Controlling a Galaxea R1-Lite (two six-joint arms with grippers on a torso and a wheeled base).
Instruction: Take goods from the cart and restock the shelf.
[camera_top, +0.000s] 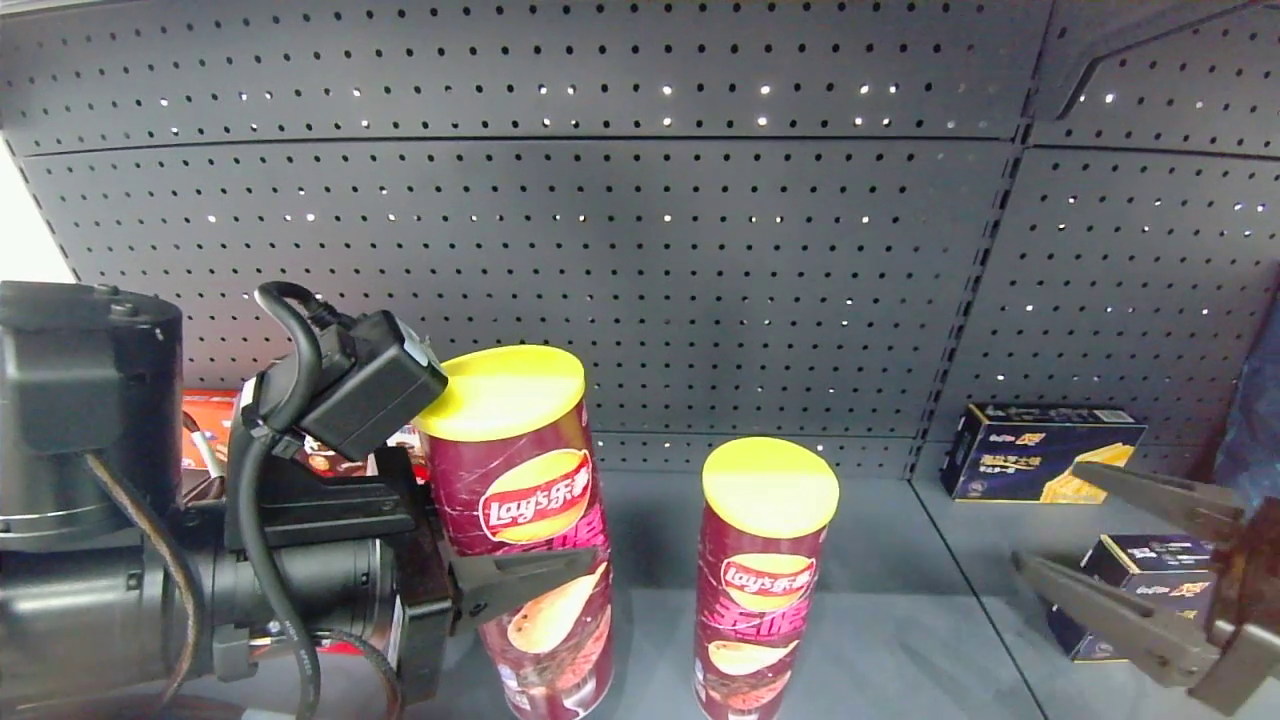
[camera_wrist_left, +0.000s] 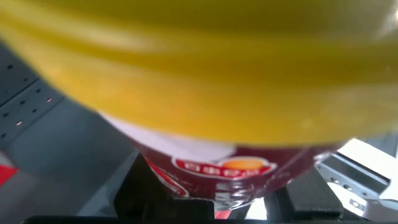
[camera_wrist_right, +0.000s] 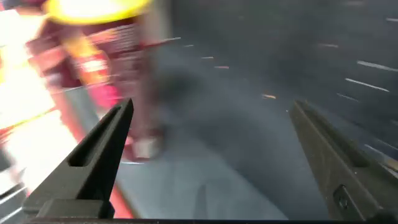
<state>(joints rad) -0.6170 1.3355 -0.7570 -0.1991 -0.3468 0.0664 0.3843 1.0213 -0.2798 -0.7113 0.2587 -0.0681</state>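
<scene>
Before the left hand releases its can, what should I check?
1. Left hand shut on held can: ok.
2. Held can upright: ok, roughly.
3. Its base resting on the shelf: cannot tell, the base sits at the head view's edge.
4. Gap to second can: ok, they stand apart.
5. Right hand open and clear of both cans: ok.
</scene>
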